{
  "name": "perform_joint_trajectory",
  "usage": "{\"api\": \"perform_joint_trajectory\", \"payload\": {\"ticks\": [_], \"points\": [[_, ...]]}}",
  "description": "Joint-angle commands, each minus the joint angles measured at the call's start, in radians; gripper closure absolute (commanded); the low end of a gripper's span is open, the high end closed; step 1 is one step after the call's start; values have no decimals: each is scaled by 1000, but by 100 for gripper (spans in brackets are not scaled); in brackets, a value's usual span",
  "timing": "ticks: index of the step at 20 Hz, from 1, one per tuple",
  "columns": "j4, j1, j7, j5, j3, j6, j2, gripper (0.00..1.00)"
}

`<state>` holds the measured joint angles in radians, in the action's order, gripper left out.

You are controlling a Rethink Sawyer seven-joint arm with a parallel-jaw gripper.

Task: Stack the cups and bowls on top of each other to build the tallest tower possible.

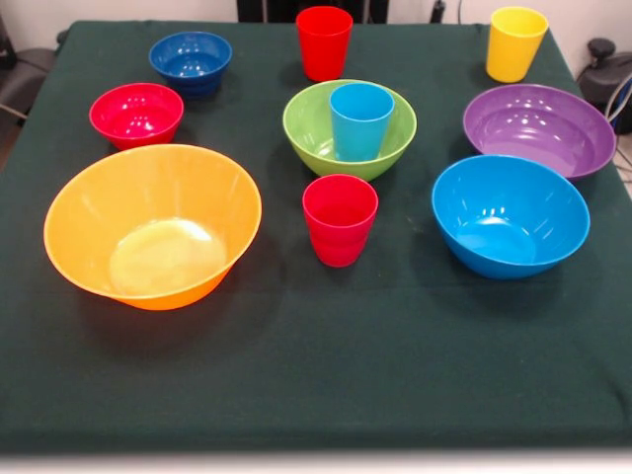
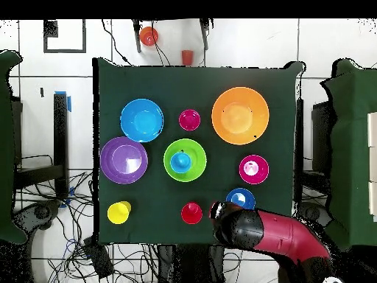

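Every bowl stands upright on the green cloth. The huge orange-yellow bowl is at the front left, with the small red bowl and the small dark blue bowl behind it. A light blue cup stands inside the green bowl at the middle. One red cup stands in front of it and another behind it. On the right are the blue bowl, the purple bowl and the yellow cup. In the overhead view my gripper sits by the dark blue bowl.
My red and black arm reaches in over the table's bottom right edge in the overhead view. Beyond the table's far edge lie an orange object and a small red one on the floor. Cables run beside the table.
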<state>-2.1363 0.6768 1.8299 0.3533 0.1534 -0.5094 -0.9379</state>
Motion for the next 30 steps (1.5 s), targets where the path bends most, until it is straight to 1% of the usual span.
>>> {"api": "perform_joint_trajectory", "payload": {"ticks": [1, 4, 5, 8, 9, 12, 13, 18, 19, 21, 26, 30], "points": [[37, -30, -43, 108, 93, 119, 109, 0], [30, -39, -10, 135, 69, 157, 132, 0], [39, -50, 4, 148, 55, 170, 150, 0], [44, -64, 29, 164, 37, 205, 177, 0], [50, -78, 48, 176, 20, 234, 200, 0], [56, -97, 69, 192, -3, 276, 230, 0], [56, -109, 82, 204, -24, 301, 248, 0], [79, -118, 63, 202, -35, 303, 274, 0], [89, -130, 73, 208, -49, 323, 297, 0], [96, -147, 88, 211, -68, 352, 317, 0], [101, -159, 84, 200, -74, 360, 329, 0], [118, -182, 91, 195, -91, 388, 364, 0]]}}
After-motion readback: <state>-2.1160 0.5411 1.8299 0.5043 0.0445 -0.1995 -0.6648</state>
